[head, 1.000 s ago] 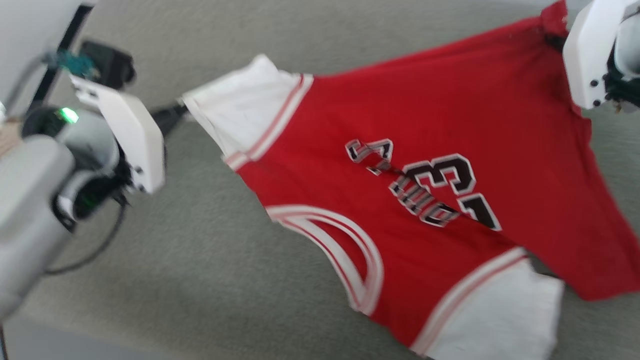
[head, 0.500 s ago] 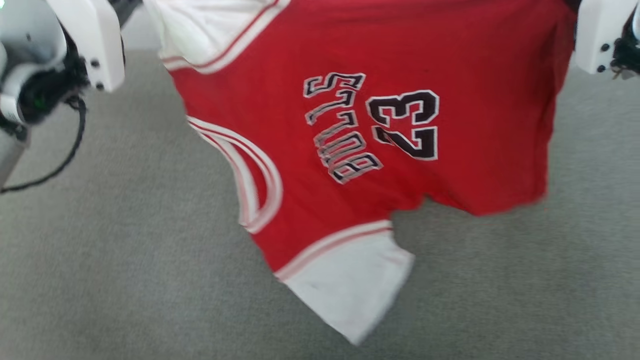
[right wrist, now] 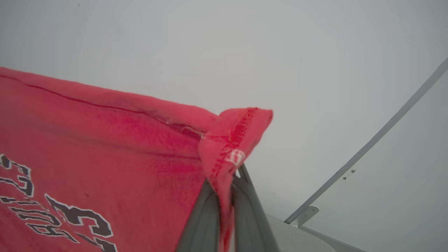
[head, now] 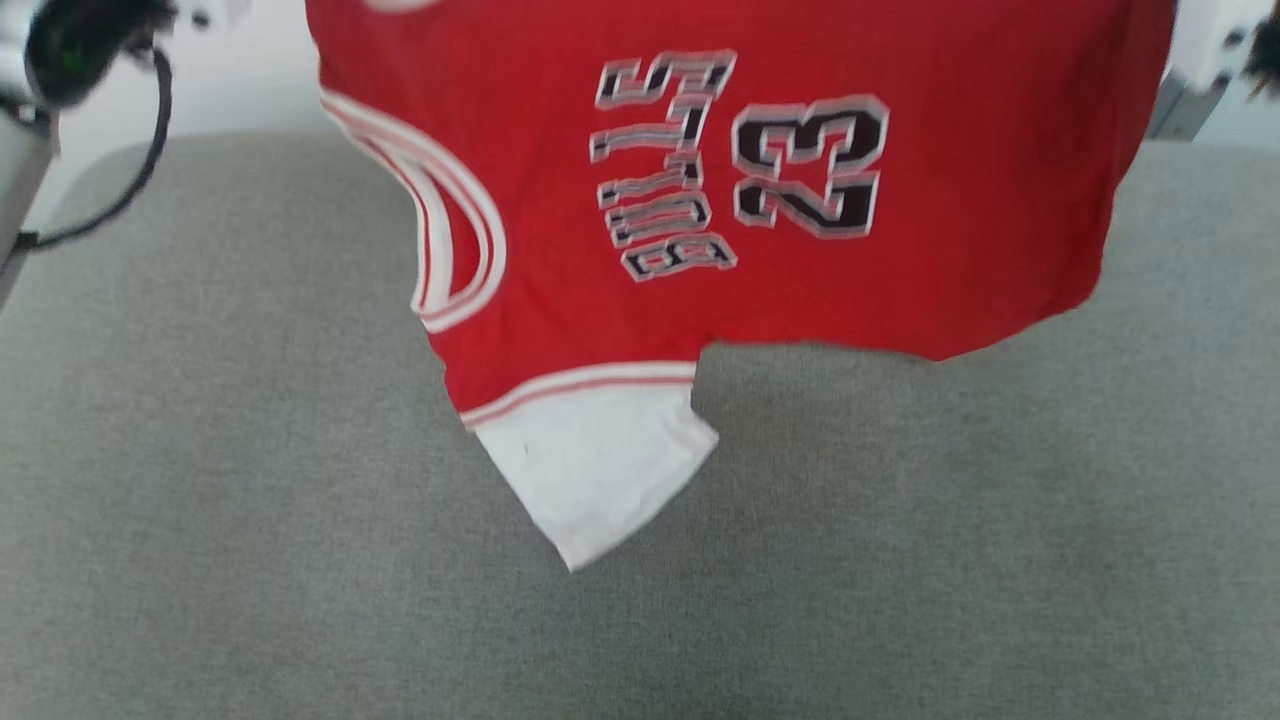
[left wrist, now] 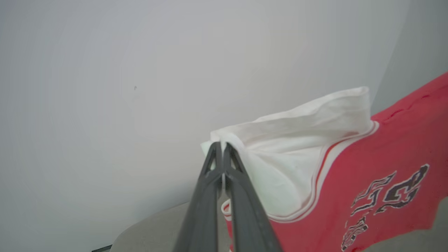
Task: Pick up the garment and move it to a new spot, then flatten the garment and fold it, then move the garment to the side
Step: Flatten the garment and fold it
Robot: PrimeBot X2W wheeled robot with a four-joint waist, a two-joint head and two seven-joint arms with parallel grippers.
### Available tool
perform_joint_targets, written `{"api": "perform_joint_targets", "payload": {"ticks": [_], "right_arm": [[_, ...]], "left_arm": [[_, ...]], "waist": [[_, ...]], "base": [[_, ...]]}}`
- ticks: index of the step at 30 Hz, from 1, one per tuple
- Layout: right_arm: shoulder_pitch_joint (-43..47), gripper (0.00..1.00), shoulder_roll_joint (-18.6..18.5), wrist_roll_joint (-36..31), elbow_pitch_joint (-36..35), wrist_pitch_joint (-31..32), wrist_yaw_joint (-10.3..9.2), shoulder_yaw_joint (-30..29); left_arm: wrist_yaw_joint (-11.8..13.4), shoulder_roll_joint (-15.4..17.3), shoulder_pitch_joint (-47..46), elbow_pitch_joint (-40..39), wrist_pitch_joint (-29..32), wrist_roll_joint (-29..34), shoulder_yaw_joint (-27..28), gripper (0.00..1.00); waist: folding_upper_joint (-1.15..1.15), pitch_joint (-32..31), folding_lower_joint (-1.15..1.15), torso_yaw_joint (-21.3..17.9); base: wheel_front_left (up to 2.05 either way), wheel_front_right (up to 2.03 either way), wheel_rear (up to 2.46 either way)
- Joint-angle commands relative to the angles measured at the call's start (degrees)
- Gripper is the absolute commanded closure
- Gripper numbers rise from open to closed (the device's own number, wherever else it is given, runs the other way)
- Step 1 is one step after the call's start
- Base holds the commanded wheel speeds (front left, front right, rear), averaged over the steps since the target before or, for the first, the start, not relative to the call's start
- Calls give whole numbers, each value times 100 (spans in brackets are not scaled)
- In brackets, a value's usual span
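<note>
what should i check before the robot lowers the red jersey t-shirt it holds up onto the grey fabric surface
1. Left gripper shut on the upper white sleeve: ok
2. Right gripper shut on the red hem corner: ok
3. Red jersey-style T-shirt spread between both grips, lettering facing the head camera: ok
4. Lower white sleeve hanging off the grey fabric surface: cannot tell

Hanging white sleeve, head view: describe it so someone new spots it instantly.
Start at the grey padded surface; the red garment hangs spread over it. At the garment's lowest point a white sleeve dangles free below a red-and-white striped band. The other white sleeve sits at the top edge, pinched by the left gripper.
</note>
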Motion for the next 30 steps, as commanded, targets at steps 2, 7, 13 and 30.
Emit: {"api": "perform_joint_targets", "payload": {"ticks": [2, 7, 13, 30], "right_arm": [[-169, 100, 93, -179, 108, -151, -14, -104], [-903, 100, 429, -996, 673, -928, -14, -347], [-1774, 100, 727, -2001, 1296, -2144, -14, -780], [-1930, 100, 1379, -3864, 3503, -3658, -15, -1535]], "left_arm": [[-65, -102, -204, 129, -191, 76, 55, 100], [-136, -441, -1025, 812, -1014, 400, 260, 100], [-146, -628, -2021, 1364, -2213, 897, 425, 100], [-709, -1097, -1420, 2590, -3792, 1233, 360, 100]], "waist": [[0, 213, 0, 4], [0, 925, 0, -52], [0, 1680, 0, -60], [0, 2236, 0, 217]], "base": [[0, 0, 0], [0, 0, 0], [0, 0, 0], [0, 0, 0]]}}
